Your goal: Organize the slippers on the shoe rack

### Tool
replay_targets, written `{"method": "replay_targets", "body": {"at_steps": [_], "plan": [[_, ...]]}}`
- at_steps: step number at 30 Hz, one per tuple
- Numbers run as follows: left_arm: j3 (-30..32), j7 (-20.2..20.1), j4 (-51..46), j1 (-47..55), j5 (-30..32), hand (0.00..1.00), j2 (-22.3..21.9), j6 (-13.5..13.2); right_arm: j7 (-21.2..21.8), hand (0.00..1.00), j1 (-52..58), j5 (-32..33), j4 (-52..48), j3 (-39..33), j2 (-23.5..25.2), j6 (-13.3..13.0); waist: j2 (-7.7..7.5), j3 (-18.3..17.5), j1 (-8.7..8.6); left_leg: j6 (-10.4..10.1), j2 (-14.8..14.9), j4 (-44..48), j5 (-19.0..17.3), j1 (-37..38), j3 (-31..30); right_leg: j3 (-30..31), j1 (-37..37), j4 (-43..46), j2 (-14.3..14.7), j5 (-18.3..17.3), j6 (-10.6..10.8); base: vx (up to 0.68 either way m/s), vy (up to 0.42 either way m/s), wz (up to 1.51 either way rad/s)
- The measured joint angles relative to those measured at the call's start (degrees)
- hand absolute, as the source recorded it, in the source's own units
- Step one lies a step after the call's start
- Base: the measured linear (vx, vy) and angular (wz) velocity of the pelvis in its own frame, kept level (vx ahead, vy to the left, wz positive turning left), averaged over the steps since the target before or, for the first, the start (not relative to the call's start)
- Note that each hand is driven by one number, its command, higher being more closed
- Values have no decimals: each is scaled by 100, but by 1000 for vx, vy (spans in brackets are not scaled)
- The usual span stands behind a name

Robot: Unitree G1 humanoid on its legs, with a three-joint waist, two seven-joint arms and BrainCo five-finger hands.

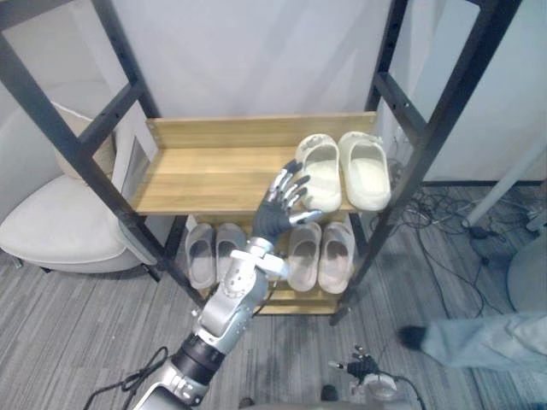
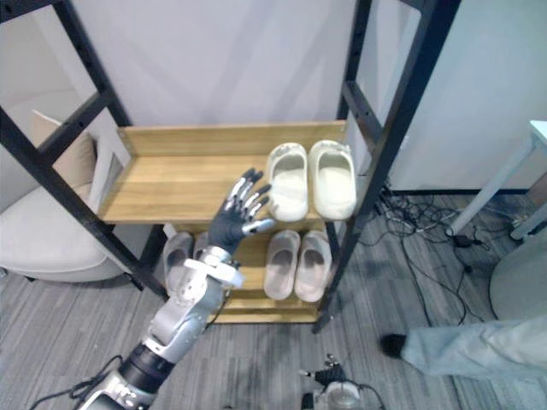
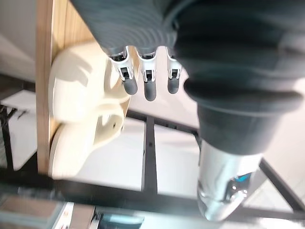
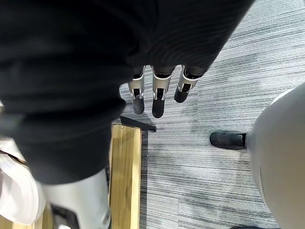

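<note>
Raised from the lower left, the left hand [image 1: 278, 209] hovers at the front edge of the upper shelf [image 1: 214, 166] of the shoe rack [image 1: 425, 149], fingers [image 3: 148, 88] straight and spread, holding nothing. It is just beside the nearer of the two cream slippers [image 1: 346, 171]; whether it touches cannot be told. The right hand [image 4: 157, 102] hangs low over the carpet, fingers relaxed and apart. The cream pair sits side by side at the shelf's right end, long axes running front to back, closed toes apparently toward the wall and open heels toward the front edge. They look like moulded foam: probably light, springy rather than fragile, smooth enough to slide on wood. A pinch over the toe cap's rim, thumb inside the opening, seems the surest hold. Below, grey slippers [image 1: 203, 252] and beige slippers [image 1: 320, 254] lie the same way.
</note>
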Motion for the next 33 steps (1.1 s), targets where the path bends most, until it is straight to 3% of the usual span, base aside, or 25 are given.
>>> {"method": "replay_targets", "body": {"at_steps": [12,20,33], "plan": [[572,235,647,1,267,0,-32,8,-47,0,20,-5,-5,-216,61,0,-70,36,0,-1,14,-23,3,9,55,55,-16,0,17,0,1,1,-1,-2],[552,199,755,0,266,0,-41,31,-46,0,21,-7,-8,-226,122,0,-176,65,-2,0,15,-22,1,20,89,90,-25,-1,18,-1,1,0,0,0],[93,59,1001,-273,313,0,-49,-12,-52,0,22,-6,-6,-223,124,0,-190,56,-6,-1,2,-22,0,-5,123,125,-111,0,8,1,3,-3,-1,-1]]}}
